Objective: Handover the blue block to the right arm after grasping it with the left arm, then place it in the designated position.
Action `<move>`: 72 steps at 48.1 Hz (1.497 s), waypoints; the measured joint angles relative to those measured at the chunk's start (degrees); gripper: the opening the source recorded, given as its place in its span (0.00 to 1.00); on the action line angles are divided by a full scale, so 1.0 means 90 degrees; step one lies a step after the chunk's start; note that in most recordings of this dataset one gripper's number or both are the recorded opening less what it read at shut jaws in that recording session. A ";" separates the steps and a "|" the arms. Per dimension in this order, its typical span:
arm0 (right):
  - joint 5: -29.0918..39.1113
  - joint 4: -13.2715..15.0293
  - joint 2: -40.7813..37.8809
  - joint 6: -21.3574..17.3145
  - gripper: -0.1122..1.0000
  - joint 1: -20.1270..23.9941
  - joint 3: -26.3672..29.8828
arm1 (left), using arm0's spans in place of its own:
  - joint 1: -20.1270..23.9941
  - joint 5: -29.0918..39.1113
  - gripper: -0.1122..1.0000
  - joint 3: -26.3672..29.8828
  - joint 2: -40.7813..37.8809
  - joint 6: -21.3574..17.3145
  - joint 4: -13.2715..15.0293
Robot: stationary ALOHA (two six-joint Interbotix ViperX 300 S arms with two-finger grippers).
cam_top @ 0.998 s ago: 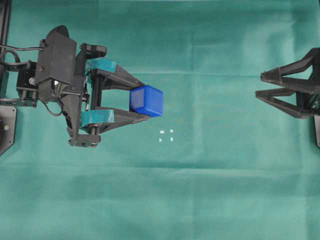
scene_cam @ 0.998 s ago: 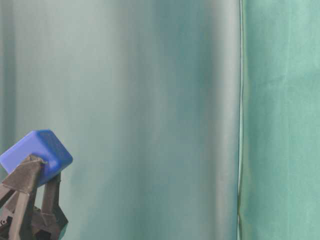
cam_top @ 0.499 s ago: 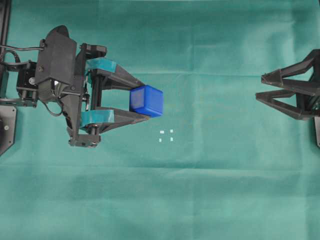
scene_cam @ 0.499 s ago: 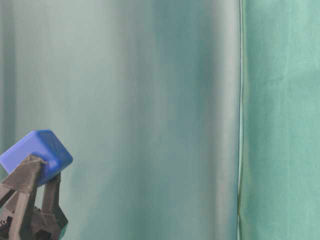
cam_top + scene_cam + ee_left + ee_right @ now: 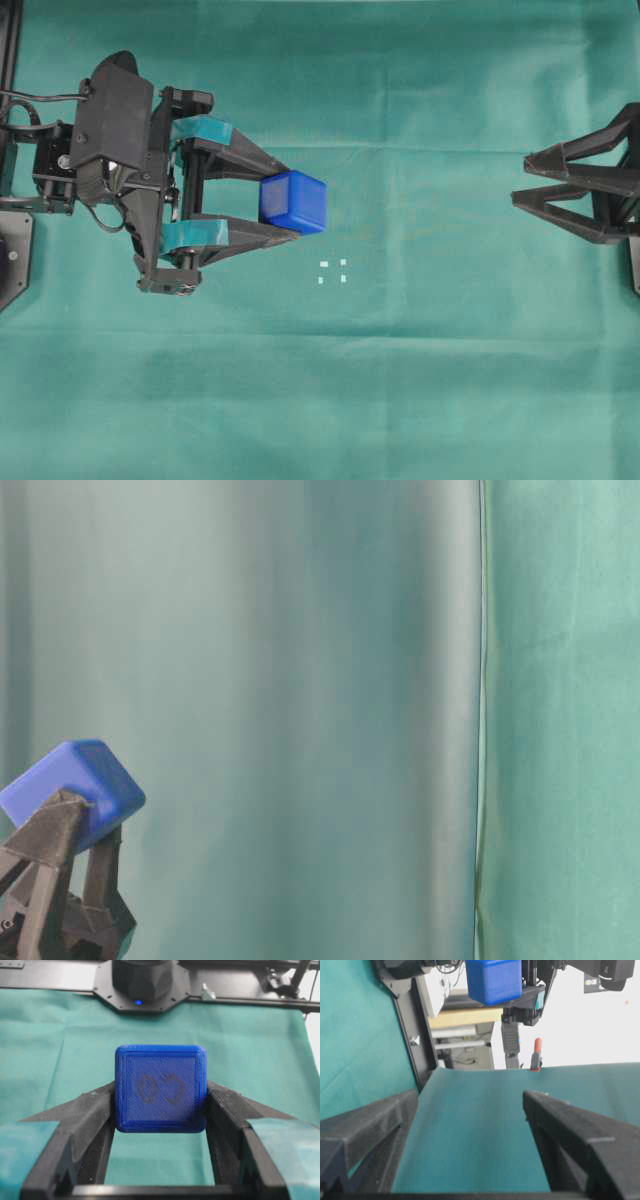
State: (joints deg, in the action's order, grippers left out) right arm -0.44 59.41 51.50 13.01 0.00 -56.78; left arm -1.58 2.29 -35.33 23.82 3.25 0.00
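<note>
- Broadly, you have a desk point(image 5: 400, 400) spread with green cloth, lightly creased, filling the overhead view from edge to edge.
- Your left arm point(image 5: 115, 150) reaches in from the left side of that view, a bulky black body with cables at its rear and teal tape wrapped round the base of each finger.
- Its left end effector point(image 5: 292, 204) is clamped on the blue block point(image 5: 293, 202); the two finger tips press against opposite faces of the cube, and the left wrist view shows the block point(image 5: 160, 1089) squeezed squarely between the dark fingers point(image 5: 92, 1120), with green cloth visible below it.
- From table level, you see the block point(image 5: 75, 790) raised clear of the cloth and tilted, one corner high, sitting at the tip of the finger point(image 5: 50, 830).
- Your right arm's right end effector point(image 5: 525, 178) pokes in at the right edge of the overhead view, its plain black fingers spread wide apart with nothing between them, well apart from the block.
- The right wrist view looks out between those spread fingers point(image 5: 580, 1130) across the cloth, with the block point(image 5: 494, 981) high in the frame at the far side.
- The designated position point(image 5: 333, 272), four tiny white marks in a square, lies on the cloth just below and to the right of the held block in the overhead view, bare cloth between the marks.
</note>
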 measured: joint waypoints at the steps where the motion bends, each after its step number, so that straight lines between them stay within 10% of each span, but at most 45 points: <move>1: 0.0000 0.0000 0.0000 0.0010 0.93 0.0010 0.0010 | 0.0000 0.0000 0.52 0.0010 0.0000 0.0000 0.0000; 38: -0.0078 0.0000 -0.0498 0.0000 0.93 0.0010 0.0273 | 0.0000 -0.0010 0.52 0.0010 0.0000 0.0010 0.0000; 72: -0.0410 0.0000 -0.3037 0.0029 0.93 -0.0068 0.2178 | 0.0000 0.0000 0.52 0.0000 0.0000 0.0010 0.0000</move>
State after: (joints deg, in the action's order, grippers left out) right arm -4.13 59.41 24.17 13.27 -0.62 -37.18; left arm -1.58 2.29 -35.33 23.82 3.34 0.00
